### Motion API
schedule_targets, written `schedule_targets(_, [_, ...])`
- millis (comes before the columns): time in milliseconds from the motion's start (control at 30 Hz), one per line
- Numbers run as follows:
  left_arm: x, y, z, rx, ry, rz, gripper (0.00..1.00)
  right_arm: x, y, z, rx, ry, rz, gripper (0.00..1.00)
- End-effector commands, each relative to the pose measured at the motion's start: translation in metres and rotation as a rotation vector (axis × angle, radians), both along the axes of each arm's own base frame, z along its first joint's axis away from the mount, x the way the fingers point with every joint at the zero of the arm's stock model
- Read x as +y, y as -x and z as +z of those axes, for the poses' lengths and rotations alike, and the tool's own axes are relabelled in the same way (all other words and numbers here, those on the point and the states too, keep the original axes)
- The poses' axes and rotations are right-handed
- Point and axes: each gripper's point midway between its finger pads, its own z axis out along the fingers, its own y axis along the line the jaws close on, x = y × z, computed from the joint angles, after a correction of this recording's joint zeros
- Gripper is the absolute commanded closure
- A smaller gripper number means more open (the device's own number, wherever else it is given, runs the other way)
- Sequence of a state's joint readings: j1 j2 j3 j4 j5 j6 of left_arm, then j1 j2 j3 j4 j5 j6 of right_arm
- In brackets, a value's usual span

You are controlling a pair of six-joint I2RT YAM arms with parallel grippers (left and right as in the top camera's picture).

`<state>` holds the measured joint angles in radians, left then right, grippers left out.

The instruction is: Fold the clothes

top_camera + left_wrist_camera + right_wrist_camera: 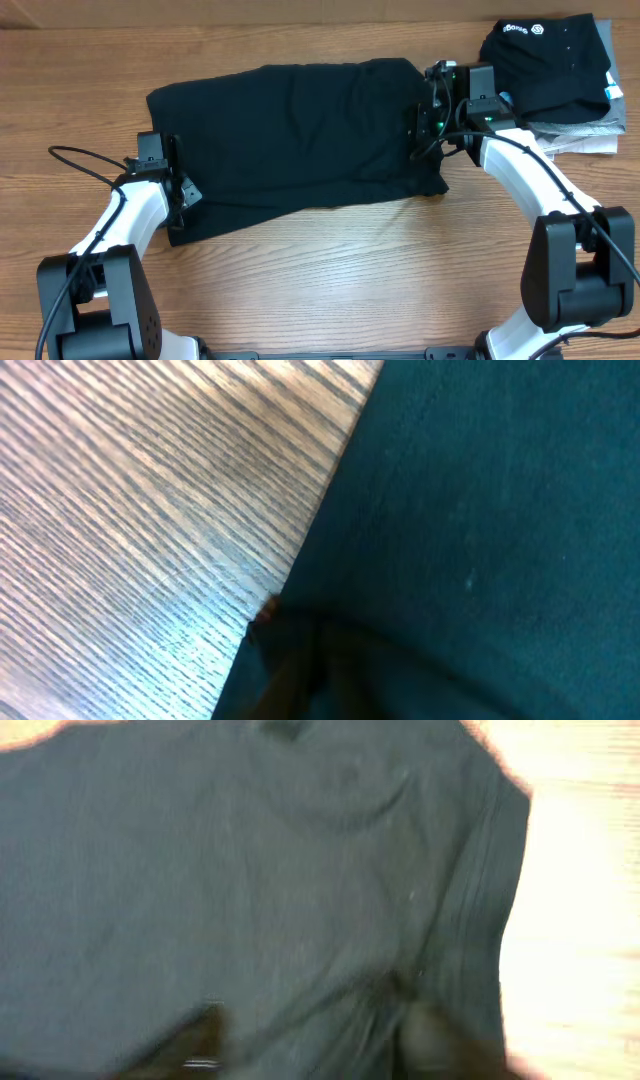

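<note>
Left gripper [178, 192] sits at the T-shirt's [300, 140] left edge, its jaws nearly closed. Right gripper [428, 115] is at the right edge, jaws apart. Shirt lies flat mid-table [400, 260]. Thin, limp and light, it is probably best pinched at hem corners.

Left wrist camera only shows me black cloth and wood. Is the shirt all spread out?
Observer: The shirt lies as one wide flat band across the table, with no sleeves sticking out.
Operator: Where's the other arm?
Observer: The right pincer is over the shirt's opposite end.
Operator: Anything else there?
Observer: A pile of folded clothes sits on the table just beyond that pincer.
</note>
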<state>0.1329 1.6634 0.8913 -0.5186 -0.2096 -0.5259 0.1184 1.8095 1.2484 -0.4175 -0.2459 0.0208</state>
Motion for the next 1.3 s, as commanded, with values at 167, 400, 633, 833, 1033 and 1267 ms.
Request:
schedule_targets(167, [-0.011,-0.004,0.005,0.033,0.05,-0.12,0.13,-0.006,0.014,0.053,0.125,0.006,0.02,0.0])
schedule_targets(400, [-0.027,-0.003,0.032,0.107,0.128,-0.244,0.19,-0.032,0.055,0.039,0.32,0.135,-0.023,0.0])
schedule_targets(633, [-0.027,0.0,0.031,0.118,0.13,-0.246,0.48,-0.023,0.078,-0.008,0.376,0.109,0.079,0.05])
schedule_targets(833, [-0.033,-0.001,0.03,0.112,0.154,-0.256,0.89,-0.024,0.082,-0.025,0.375,0.108,0.081,0.16])
schedule_targets(1033, [-0.036,0.0,0.028,0.122,0.15,-0.285,0.91,-0.017,0.07,-0.033,0.287,0.099,0.139,0.23])
schedule_targets(1267, [-0.036,-0.004,0.026,0.11,0.146,-0.288,0.92,-0.014,0.047,-0.045,0.205,0.102,0.155,0.24])
